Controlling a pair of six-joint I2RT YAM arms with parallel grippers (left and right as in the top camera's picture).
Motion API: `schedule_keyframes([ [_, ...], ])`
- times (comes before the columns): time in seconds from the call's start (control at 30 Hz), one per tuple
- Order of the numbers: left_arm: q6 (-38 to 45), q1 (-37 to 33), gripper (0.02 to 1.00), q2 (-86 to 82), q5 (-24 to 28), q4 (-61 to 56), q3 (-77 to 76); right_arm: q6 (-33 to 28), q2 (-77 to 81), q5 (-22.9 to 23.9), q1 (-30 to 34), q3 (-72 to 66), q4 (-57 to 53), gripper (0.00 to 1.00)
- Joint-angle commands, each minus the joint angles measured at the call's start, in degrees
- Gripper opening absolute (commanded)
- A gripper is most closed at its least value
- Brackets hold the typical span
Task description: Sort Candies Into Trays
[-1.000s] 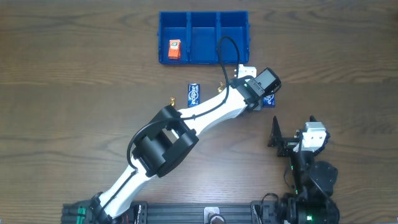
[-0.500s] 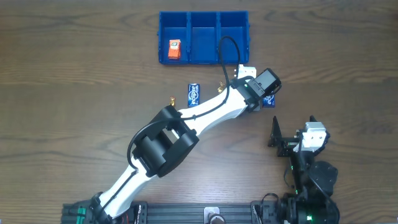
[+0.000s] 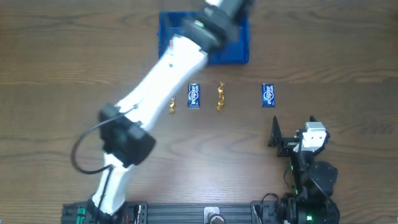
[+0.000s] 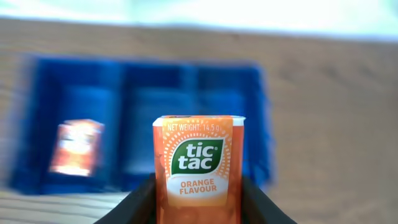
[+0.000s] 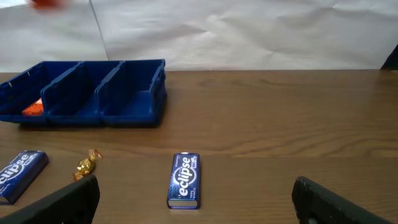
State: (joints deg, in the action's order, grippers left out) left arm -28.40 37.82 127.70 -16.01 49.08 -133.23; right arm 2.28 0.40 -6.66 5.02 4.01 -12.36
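**Left arm at the tray, orange box in its grip**

Left arm: we log it stretched long across the table to the far edge of the top view, where its wrist is cut off.

Left gripper: its fingers pinch a small orange rectangular plastic mint box by its two narrow sides. The box stands upright, long axis in line with the fingers, printed face toward the wrist camera. Its lower end is cut off.

Ahead of this gripper: a blue plastic three-compartment tray, indistinct. A second orange box lies in the end compartment farthest from the right gripper. In the top view the arm hides much of the tray.

Right gripper: held well above the table near its base, fingers spread wide. Just ahead we note a blue gum pack lying flat, long axis pointing away from the gripper. A gold-wrapped candy and another blue pack lie off to one side.
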Motion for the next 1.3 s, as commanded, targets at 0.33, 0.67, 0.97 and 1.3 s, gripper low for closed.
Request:
schedule_keyframes([
  [0.33,10.1,-16.1,0.246,-2.9,5.4,2.3,4.3,-0.7,-0.2,-0.1,0.1,-0.2,-0.1,0.998],
  [0.67,10.9,-16.1,0.253,-2.7,9.2,-5.2,17.1,-0.7,-0.2,-0.1,0.1,-0.2,-0.1,0.998],
  [0.97,11.7,-16.1,0.244,-2.3,10.2,-5.7,17.3,-0.7,-0.2,-0.1,0.1,-0.2,-0.1,0.998],
  [1.3,12.8,-16.2,0.257,-0.1,11.6,-6.7,17.3,-0.7,-0.2,-0.1,0.1,-0.2,-0.1,0.998],
])
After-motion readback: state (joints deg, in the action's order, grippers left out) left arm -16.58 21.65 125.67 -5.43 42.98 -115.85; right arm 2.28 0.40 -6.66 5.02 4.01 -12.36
